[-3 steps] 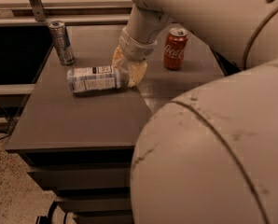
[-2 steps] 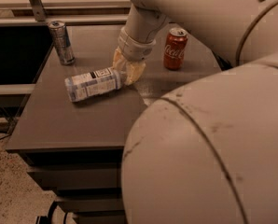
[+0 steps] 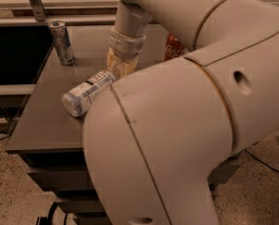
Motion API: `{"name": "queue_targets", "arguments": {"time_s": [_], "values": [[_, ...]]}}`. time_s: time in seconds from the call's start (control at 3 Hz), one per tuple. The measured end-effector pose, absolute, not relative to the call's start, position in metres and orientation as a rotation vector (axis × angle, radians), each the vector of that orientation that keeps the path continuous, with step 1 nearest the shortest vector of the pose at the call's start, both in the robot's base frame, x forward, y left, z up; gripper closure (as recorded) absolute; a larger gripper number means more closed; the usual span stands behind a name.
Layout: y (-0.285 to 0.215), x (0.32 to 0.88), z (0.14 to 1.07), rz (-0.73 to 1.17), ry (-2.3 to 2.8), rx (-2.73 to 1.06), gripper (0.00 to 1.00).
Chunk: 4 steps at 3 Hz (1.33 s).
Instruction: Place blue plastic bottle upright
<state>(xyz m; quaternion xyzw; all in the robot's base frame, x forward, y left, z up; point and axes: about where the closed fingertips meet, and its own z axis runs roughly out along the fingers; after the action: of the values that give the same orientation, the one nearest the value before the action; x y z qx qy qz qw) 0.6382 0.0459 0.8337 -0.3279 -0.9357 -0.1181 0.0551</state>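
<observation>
The blue plastic bottle lies tilted over the dark table, left of the middle. Its round base points near and left, and its cap end is angled up toward the far right. The label wraps most of its body, with a small black-and-white patch near the upper end. Whether any liquid is inside cannot be told. The gripper comes down from the far side onto that upper end. Its pale, yellowish pads are closed around the neck of the bottle, so the cap itself is hidden. A slim silver-blue can stands upright at the far left corner of the table, well apart from the bottle. Its top faces up, and what it holds cannot be seen. A red can stands at the far side to the right of the gripper. It is mostly covered by the robot's arm, with only part of its red side and white lettering showing. The arm's broad cream shell fills the near right and hides the table's right half.
</observation>
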Motion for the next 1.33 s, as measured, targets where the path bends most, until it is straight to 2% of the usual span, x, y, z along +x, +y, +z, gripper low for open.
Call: {"name": "queue_targets", "arguments": {"time_s": [0.33,0.67,1.33], "values": [[0.055,0.637,0.835,-0.333,-2.867,-0.823,0.75],[0.052,0.632,0.840,-0.394,-2.890,-0.660,0.76],[0.028,0.618,0.846,-0.489,-2.891,-0.444,0.78]]}}
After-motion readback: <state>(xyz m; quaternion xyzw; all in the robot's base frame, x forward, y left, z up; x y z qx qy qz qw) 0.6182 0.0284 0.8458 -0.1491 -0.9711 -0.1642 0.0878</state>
